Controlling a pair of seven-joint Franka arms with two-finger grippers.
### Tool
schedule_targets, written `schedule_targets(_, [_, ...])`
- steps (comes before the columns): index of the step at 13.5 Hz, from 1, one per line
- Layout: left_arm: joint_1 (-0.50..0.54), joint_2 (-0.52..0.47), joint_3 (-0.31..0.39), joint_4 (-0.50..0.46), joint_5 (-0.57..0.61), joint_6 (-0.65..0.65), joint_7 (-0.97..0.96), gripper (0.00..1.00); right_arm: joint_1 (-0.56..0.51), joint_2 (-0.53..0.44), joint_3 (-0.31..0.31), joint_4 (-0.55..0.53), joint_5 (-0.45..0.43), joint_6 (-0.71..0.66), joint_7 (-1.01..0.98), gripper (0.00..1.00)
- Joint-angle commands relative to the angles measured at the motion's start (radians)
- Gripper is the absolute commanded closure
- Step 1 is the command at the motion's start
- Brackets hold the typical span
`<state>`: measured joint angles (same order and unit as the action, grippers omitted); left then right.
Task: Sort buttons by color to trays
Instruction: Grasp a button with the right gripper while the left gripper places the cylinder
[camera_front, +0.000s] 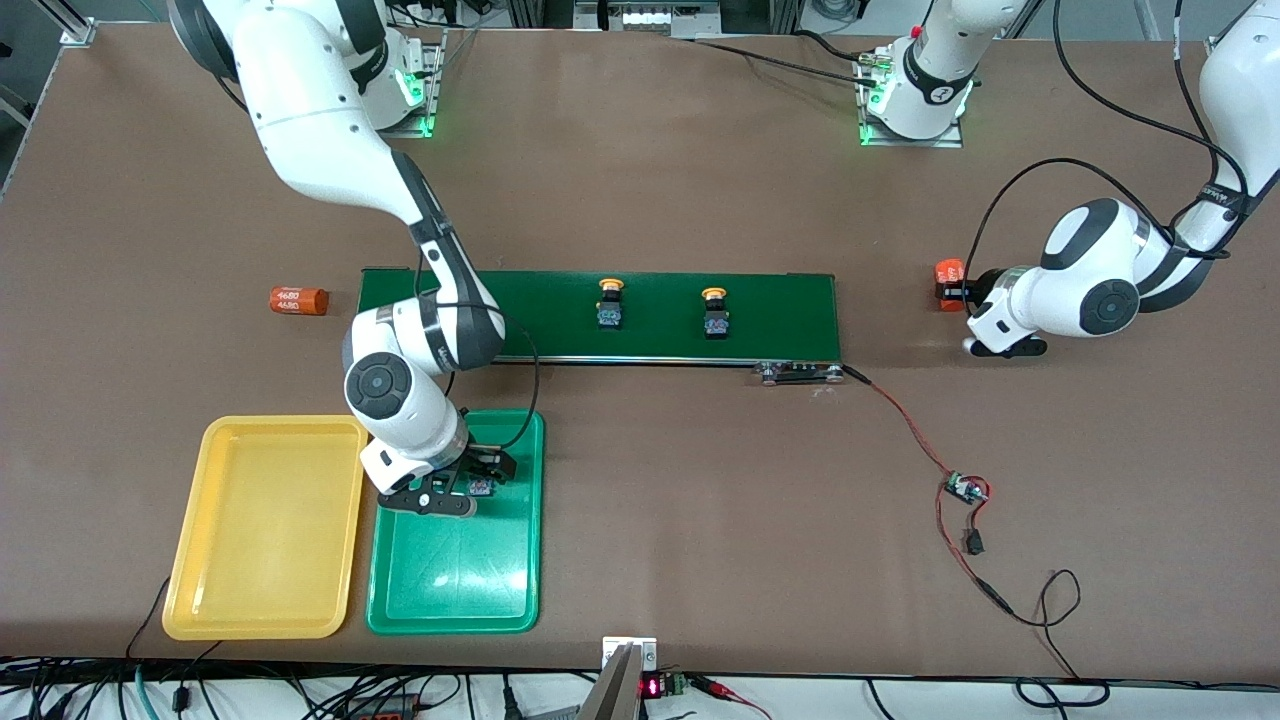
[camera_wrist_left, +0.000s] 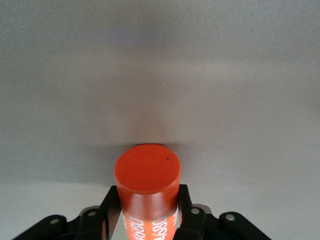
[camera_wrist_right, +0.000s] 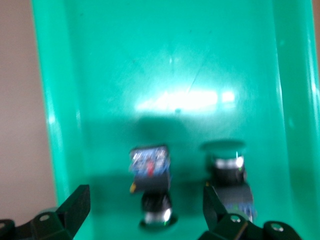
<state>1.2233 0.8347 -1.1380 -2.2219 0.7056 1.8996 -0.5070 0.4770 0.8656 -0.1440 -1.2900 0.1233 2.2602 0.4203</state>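
Right now the right gripper (camera_front: 463, 482) hangs low over the green tray (camera_front: 455, 590), at the tray's end nearer the conveyor belt (camera_front: 780, 300), and its jaws stand spread wide with nothing between them. In the right wrist view a green-capped button (camera_wrist_right: 150, 187) lies directly under the gap between the fingers, tipped over with its blue body up, and a second green-capped button (camera_wrist_right: 227, 175) stands just beside one fingertip (camera_wrist_right: 216, 210). So both greens look delivered, by my reading. The yellow tray (camera_front: 265, 525) sits beside the green one, out past the claw toward the right arm's end of the table, and shows nothing in it. Up on the belt, well away from this claw, two yellow-capped buttons (camera_front: 611, 303) and (camera_front: 715, 312) wait upright. Over at the left arm's end, the left gripper (camera_wrist_left: 148, 220) is clenched around an orange cylinder (camera_wrist_left: 146, 192), which has no part in the sorting; a second orange cylinder (camera_front: 298, 300) lies on the table off the belt's end. The risk from here: that fingertip sits so near the standing button that a sideways lift could knock it over or drag it against the tray wall. A straight rise would avoid that.
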Motion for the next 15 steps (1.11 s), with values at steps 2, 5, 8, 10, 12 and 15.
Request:
schedule_targets(2, [-0.007, -0.011, -0.076, 0.043, 0.012, -0.06, 0.015, 0.77, 0.052, -0.138, 0.008, -0.048, 0.013, -0.198, 0.107, 0.0])
schedule_targets(5, [-0.08, -0.011, -0.176, 0.161, 0.009, -0.19, 0.013, 0.75, 0.1, -0.229, 0.007, -0.124, 0.012, -0.261, 0.169, 0.0])
schedule_targets(8, [-0.217, -0.009, -0.213, 0.252, -0.004, -0.244, 0.102, 0.75, 0.156, -0.347, 0.008, -0.302, 0.013, -0.254, 0.199, 0.0])
schedule_targets(10, [-0.287, -0.003, -0.213, 0.295, -0.006, -0.235, 0.218, 0.75, 0.176, -0.431, 0.008, -0.401, 0.013, -0.246, 0.212, 0.0])
schedule_targets(12, [-0.356, -0.002, -0.212, 0.321, -0.006, -0.234, 0.303, 0.75, 0.213, -0.493, 0.008, -0.478, 0.013, -0.245, 0.228, 0.0])
schedule_targets(15, [-0.453, 0.0, -0.203, 0.318, -0.006, -0.177, 0.387, 0.76, 0.282, -0.493, 0.008, -0.497, 0.013, -0.237, 0.304, 0.0])
